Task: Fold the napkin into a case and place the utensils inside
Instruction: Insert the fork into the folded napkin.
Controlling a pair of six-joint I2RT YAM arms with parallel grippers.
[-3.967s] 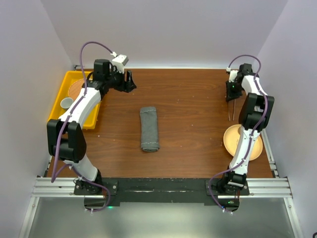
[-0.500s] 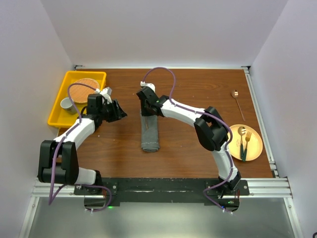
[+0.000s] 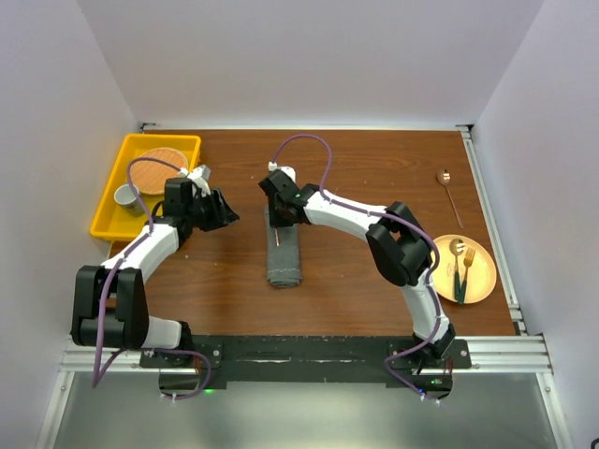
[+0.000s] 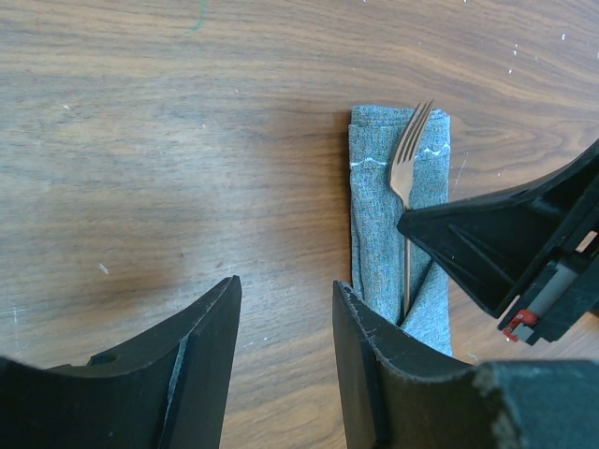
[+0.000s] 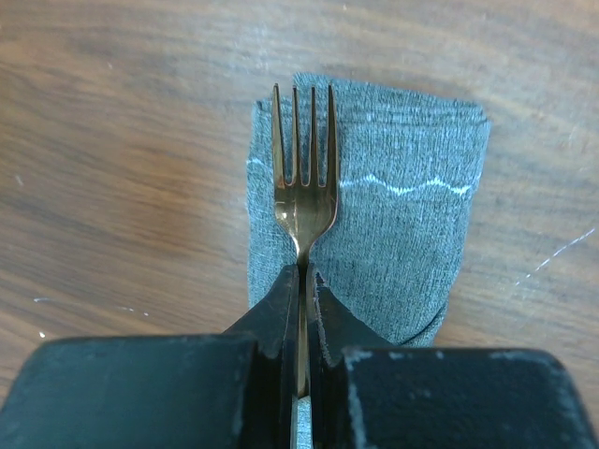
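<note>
Folding looks finished in the top view: the napkin lies as a long narrow case (image 3: 285, 262) in the middle of the bench (image 3: 374, 159), running away from the arm bases. The right fingers (image 3: 281, 210) sit over its far end, and the left fingers (image 3: 223, 208) hover just to the left of it, apart from the cloth. A copper spoon (image 3: 449, 196) lies alone on the bench far to the right. Nearer the bases, a round yellow plate (image 3: 487, 281) carries two more pieces, a spoon and a fork by their heads. A yellow tray (image 3: 108, 220) with a cup and a woven disc stands at the left edge.

From the left wrist, the left fingers stand partly apart with bare wood between them, holding nothing. A fork (image 4: 409, 154) lies along the case, its tines near the closed end and its handle running into the right arm's grasp. Near that grasp the cloth parts in a fold, but I cannot tell whether the handle passes under it.

From the right wrist, the right fingers are pinched tight on the fork's neck, and the tines rest on top of the grey cloth across the pale stitched hem.

My judgement: the case is made and the first utensil is at it but not yet tucked in. The lone spoon, and probably the pieces on the plate, remain.
</note>
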